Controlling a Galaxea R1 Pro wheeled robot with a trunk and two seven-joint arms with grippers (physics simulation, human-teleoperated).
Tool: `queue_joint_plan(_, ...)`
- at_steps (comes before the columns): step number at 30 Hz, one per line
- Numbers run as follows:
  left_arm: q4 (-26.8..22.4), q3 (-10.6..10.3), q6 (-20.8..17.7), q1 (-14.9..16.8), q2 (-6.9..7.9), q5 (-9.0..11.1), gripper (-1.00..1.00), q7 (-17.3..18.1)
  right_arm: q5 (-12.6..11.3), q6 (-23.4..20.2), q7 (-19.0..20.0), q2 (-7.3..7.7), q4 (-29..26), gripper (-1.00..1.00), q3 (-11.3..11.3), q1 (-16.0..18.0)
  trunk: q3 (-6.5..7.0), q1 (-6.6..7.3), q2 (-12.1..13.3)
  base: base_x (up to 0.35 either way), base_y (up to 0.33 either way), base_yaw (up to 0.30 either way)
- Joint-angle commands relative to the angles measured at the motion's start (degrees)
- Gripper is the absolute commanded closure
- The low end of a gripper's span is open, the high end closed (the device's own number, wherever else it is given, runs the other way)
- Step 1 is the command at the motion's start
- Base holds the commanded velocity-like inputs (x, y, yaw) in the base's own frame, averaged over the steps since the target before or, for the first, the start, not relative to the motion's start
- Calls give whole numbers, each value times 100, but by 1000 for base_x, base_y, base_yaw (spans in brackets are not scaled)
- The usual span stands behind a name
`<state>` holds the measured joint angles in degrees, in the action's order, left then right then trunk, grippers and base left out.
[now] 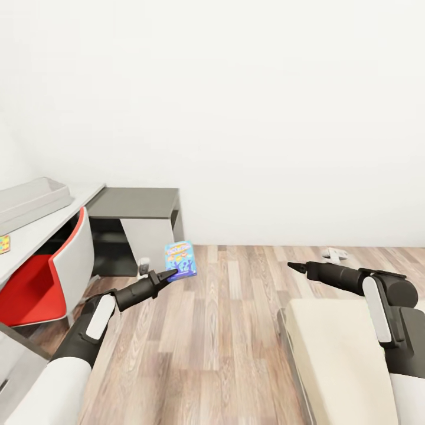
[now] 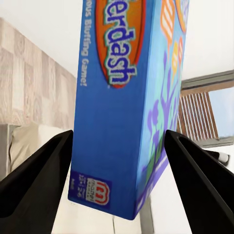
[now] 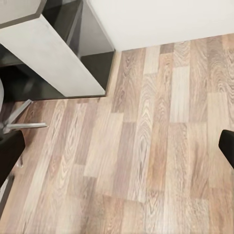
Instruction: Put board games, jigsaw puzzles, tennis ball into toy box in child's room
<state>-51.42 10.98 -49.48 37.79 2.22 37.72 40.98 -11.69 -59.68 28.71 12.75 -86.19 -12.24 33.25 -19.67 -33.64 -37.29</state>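
Observation:
My left gripper (image 1: 169, 275) is shut on the small blue board game (image 1: 181, 258), holding it upright in the air over the wood floor in front of the dark side cabinet. In the left wrist view the blue box (image 2: 122, 97) sits between the two black fingers (image 2: 36, 175). The light-grey toy box (image 1: 29, 200) stands on the pale table (image 1: 56, 224) at the far left, with a corner of a multicoloured jigsaw puzzle (image 1: 4, 243) near it. My right gripper (image 1: 295, 267) hangs open and empty over the floor, just beyond the corner of the bed (image 1: 336, 354).
A red and grey chair (image 1: 41, 277) is tucked under the table, close to my left arm. The dark-grey side cabinet (image 1: 136, 203) adjoins the table against the white wall. A small white part is mounted on my right wrist.

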Motion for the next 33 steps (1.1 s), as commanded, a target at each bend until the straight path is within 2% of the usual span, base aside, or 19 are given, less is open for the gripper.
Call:
queue_joint_plan(1,0,7,-36,6,-1,25,100,8,0,-32,21,0,-3,-100,-7,6,-7,-5,-6,328,169,0)
queue_joint_plan(11,-6,2,-73,5,-4,52,100,-22,0,-32,21,0,-4,-100,-8,7,-7,-5,-6,328,129,94)
queue_joint_plan(15,-58,-2,-207,7,-35,53,100,-27,0,-32,21,4,-7,-100,-18,8,-7,-5,-6,333,42,241)
queue_joint_plan(18,-276,-9,-387,6,-107,37,100,-85,-4,-32,21,6,-16,-100,-36,7,-7,-5,-6,334,23,266)
queue_joint_plan(21,-608,-8,-552,-8,-250,27,100,-278,-6,-32,21,7,-42,-100,-56,6,-7,-5,-6,335,12,280)
queue_joint_plan(25,-1032,-8,-737,-65,-418,38,100,-736,-7,-32,21,8,-70,-100,-54,6,-7,-5,-6,336,5,288)
queue_joint_plan(28,-1183,-6,-789,-89,-465,52,100,-934,-8,-32,21,11,-78,-100,-46,6,-7,-5,-6,336,3,276)
queue_joint_plan(29,-1326,-3,-837,-119,-502,64,100,-1110,-8,-32,21,12,-88,-100,-43,6,-7,-5,-6,336,1,232)
queue_joint_plan(33,-1400,1,-867,-138,-517,74,100,-1193,-8,-32,21,12,-94,-100,-50,6,-7,-5,-6,336,1,218)
